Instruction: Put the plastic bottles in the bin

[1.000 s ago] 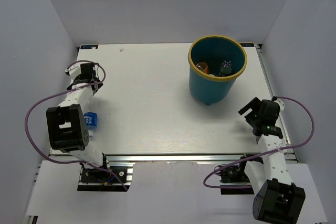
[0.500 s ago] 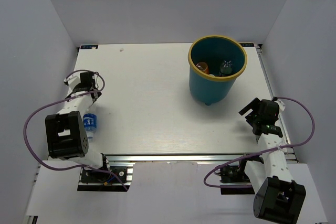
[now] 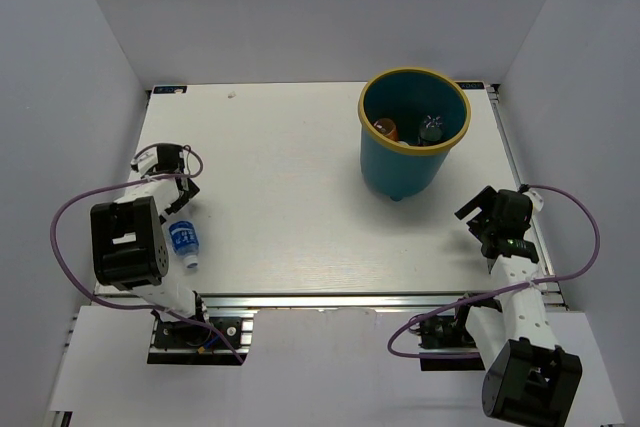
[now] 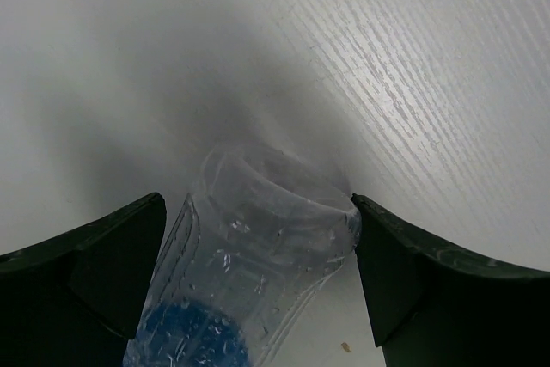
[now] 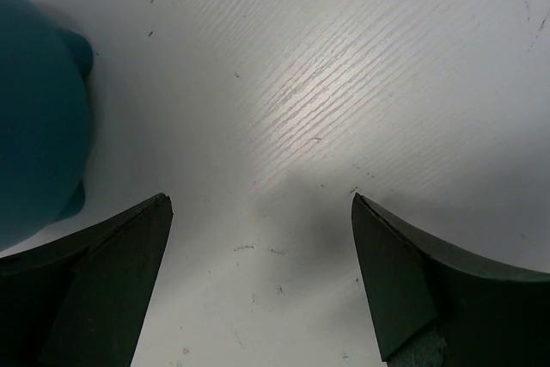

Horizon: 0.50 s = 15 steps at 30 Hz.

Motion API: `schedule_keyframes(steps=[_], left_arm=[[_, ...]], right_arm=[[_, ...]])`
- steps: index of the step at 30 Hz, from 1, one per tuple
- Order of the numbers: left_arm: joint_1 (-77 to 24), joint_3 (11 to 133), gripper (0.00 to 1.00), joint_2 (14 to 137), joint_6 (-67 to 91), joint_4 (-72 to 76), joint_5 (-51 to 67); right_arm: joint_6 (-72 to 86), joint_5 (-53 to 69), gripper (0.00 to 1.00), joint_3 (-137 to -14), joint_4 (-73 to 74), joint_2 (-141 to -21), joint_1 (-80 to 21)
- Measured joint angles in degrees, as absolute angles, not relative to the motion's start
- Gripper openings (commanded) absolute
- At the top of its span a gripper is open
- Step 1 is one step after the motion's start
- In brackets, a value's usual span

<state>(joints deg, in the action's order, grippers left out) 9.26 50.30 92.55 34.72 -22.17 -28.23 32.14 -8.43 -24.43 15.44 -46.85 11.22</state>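
Right gripper [image 5: 259,202]: jaws spread wide, dark tips at 7 and 5 o'clock, only bare table [image 5: 361,75] between them. Table white, fine grain, small dark specks and scratches; bright glare toward 1 o'clock, soft shadow at centre. Bin [image 5: 34,135]: teal curved wall at 9 o'clock, resting on the table.

This is a robotics lab test cell: plain white walls [image 3: 320,7] box the white counter [image 3: 290,177] at 9, 12 and 3 o'clock, and an aluminium rail [image 3: 340,302] at 6 o'clock carries two bolted arms [image 3: 125,242] trailing purple cables [image 3: 60,237].
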Motion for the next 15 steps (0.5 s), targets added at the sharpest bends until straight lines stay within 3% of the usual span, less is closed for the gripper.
schedule_keyframes(steps=[2,10,15], left_arm=[[9.3,50.3,0.90,93.1,34.8,-22.2,-27.6],[9.3,50.4,0.40,92.9,34.5,-22.0,-23.6],[9.3,50.6,0.29,90.3,35.0,-22.2,-16.8]], right_arm=[[32.2,-8.4,0.89,-24.4,15.4,-46.5,11.2],[32.2,-8.2,0.89,-24.4,15.5,-45.0,11.2],[32.2,-8.1,0.89,-24.4,15.4,-43.7,11.2]])
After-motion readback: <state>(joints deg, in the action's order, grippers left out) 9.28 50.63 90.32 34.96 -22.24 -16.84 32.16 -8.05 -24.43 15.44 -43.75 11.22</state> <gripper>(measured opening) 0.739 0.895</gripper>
